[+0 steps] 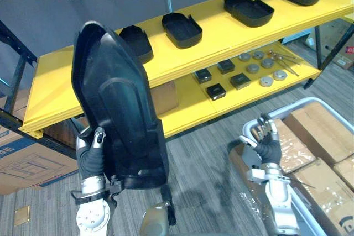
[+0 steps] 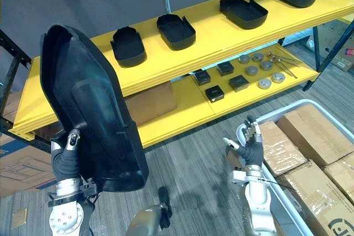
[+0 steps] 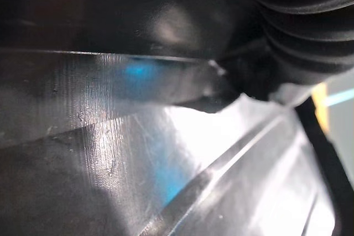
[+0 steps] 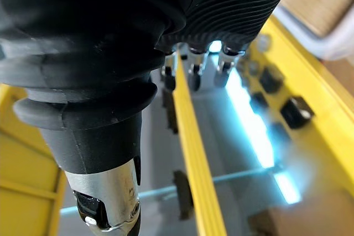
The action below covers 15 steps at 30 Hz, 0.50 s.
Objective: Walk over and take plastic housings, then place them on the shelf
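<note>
My left hand (image 1: pixel 91 158) grips the housing (image 1: pixel 116 109) at its foot — right hand (image 1: pixel 268 146) slack, empty — so I should clear the shelf (image 1: pixel 52 87) edge ahead, then lay it flat.

the yellow shelf (image 1: pixel 221 31) is lit brightly and evenly from above; only faint shadows are cast beside the row of housings (image 1: pixel 182 30) on it, and the lower board (image 1: pixel 185 106) is shaded. broad white glare is reflected off the black housing (image 3: pixel 166 153) in the left wrist view; bright streaks are seen in the right wrist view.
</note>
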Motion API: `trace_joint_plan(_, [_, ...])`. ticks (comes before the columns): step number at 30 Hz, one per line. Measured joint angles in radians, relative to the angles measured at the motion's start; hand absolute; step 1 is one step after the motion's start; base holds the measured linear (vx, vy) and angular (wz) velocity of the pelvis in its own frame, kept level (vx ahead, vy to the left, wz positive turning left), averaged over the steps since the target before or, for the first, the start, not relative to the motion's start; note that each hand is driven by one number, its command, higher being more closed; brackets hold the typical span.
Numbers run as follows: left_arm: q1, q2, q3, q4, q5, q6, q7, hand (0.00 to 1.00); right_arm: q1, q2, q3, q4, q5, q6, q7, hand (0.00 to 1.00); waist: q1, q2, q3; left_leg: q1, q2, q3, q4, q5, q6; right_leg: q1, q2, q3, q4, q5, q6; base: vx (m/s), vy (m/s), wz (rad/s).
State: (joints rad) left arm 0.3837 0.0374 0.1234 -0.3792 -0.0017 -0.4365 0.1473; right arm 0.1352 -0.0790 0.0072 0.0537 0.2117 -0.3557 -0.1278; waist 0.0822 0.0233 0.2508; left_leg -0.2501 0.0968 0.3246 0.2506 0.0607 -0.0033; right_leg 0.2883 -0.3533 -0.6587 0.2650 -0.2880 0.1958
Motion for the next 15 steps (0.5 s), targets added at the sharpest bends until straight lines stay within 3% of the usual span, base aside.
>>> trace_joint_plan(2, [-0.013, 0.005, 0.006, -0.001, 0.003, -0.002, -0.021, 1.00, -0.010, 0.026, 0.007, 0.000, -0.011, -0.004, -0.019, 0.00, -0.003, -0.040, 0.001, -0.016, -0.032, 0.007, 0.039, -0.048, 0.011, 0.006, -0.035, -0.001, 0.010, 0.021, -0.009, 0.20, 0.190, 0.17])
trace_joint_plan(3, [-0.032, 0.005, 0.005, 0.000, 0.016, -0.002, -0.037, 1.00, -0.014, 0.030, 0.008, 0.003, -0.010, -0.004, -0.027, 0.00, -0.008, -0.055, 0.011, -0.017, -0.050, -0.002, 0.038, -0.061, 0.020, -0.012, -0.059, 0.020, 0.066, 0.067, -0.029, 0.19, 0.188, 0.33])
trace_joint_plan(4, [-0.039, 0.005, 0.005, 0.000, 0.022, -0.002, -0.045, 1.00, -0.014, 0.030, 0.007, 0.003, -0.010, -0.004, -0.027, 0.00, -0.010, -0.057, 0.012, -0.013, -0.057, -0.009, 0.031, -0.061, 0.025, -0.033, -0.072, 0.039, 0.110, 0.092, -0.049, 0.18, 0.252, 0.37])
trace_joint_plan(5, [-0.053, 0.017, 0.005, 0.000, 0.021, -0.001, -0.056, 1.00, -0.015, 0.034, 0.008, 0.000, -0.010, -0.005, -0.024, 0.00, -0.011, -0.059, 0.012, 0.002, -0.066, -0.014, 0.008, -0.063, 0.032, -0.085, -0.096, 0.087, 0.214, 0.153, -0.098, 0.15, 0.201, 0.23])
trace_joint_plan(7, [-0.071, 0.049, 0.015, 0.000, 0.019, -0.001, -0.070, 1.00, -0.016, 0.040, 0.016, -0.004, -0.008, -0.020, -0.007, 0.00, -0.014, -0.063, 0.011, 0.067, -0.086, -0.022, -0.056, -0.068, 0.047, -0.164, -0.136, 0.191, 0.366, 0.304, -0.147, 0.26, 0.200, 0.15])
trace_joint_plan(8, [-0.086, 0.070, 0.012, -0.002, 0.019, -0.001, -0.071, 1.00, -0.017, 0.047, 0.028, -0.004, -0.010, -0.032, 0.008, 0.00, -0.027, -0.059, 0.013, 0.111, -0.092, -0.043, -0.097, -0.073, 0.055, -0.226, -0.123, 0.287, 0.494, 0.297, -0.150, 0.30, 0.140, 0.29])
trace_joint_plan(9, [-0.101, 0.079, 0.011, -0.001, 0.019, -0.001, -0.069, 1.00, -0.018, 0.053, 0.043, -0.005, -0.023, -0.035, 0.018, 0.00, -0.041, -0.055, 0.015, 0.138, -0.092, -0.064, -0.120, -0.074, 0.057, -0.276, -0.092, 0.339, 0.583, 0.237, -0.141, 0.24, 0.104, 0.44])
trace_joint_plan(11, [-0.135, 0.107, 0.004, -0.001, 0.019, -0.001, -0.068, 1.00, -0.013, 0.058, 0.063, -0.008, -0.050, -0.037, 0.022, 0.00, -0.055, -0.045, 0.022, 0.192, -0.091, -0.102, -0.159, -0.074, 0.057, -0.346, -0.020, 0.369, 0.636, 0.137, -0.130, 0.21, 0.062, 0.54])
trace_joint_plan(13, [-0.176, 0.130, -0.011, -0.001, 0.014, 0.000, -0.068, 1.00, -0.015, 0.057, 0.066, -0.015, -0.074, -0.037, 0.025, 0.00, -0.065, -0.045, 0.021, 0.219, -0.091, -0.138, -0.187, -0.076, 0.055, -0.416, 0.059, 0.379, 0.493, 0.067, -0.130, 0.26, 0.002, 0.63])
trace_joint_plan(15, [-0.222, 0.155, -0.022, 0.011, 0.007, 0.006, -0.068, 1.00, -0.015, 0.054, 0.066, -0.049, -0.078, -0.038, 0.026, 0.00, -0.076, -0.045, 0.021, 0.219, -0.090, -0.181, -0.189, -0.085, 0.041, -0.471, 0.127, 0.451, 0.267, 0.069, -0.125, 0.21, -0.099, 0.68])
